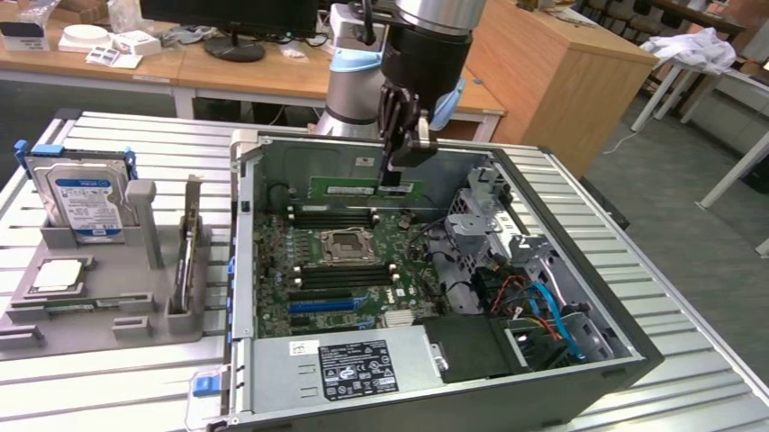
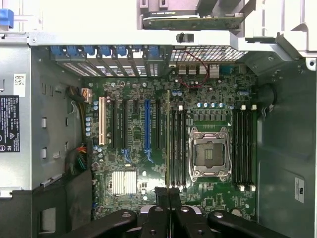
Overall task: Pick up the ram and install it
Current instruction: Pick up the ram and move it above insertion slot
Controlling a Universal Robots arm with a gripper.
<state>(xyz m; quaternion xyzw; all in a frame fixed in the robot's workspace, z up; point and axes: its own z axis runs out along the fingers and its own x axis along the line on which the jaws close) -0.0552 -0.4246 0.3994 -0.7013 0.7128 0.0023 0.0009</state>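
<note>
The ram (image 1: 358,189) hung inside the open computer case (image 1: 247,270), with the tool (image 1: 398,180) clamped on its upper edge toward one end of the stick. It sat level, above the motherboard (image 1: 360,279) and apart from it. In the wrist view the ram (image 2: 168,139) showed edge-on, running over the dark memory slots (image 2: 178,148) beside the empty processor socket (image 2: 209,153). I judged it light, stiff and fragile (a thin board with small chips), best held by its long top edge and kept square to avoid bending. The case lay on the slatted worktop (image 1: 673,297), and a hard drive (image 1: 82,193) stood in a grey holder (image 1: 132,297) at the exterior view's left.
</note>
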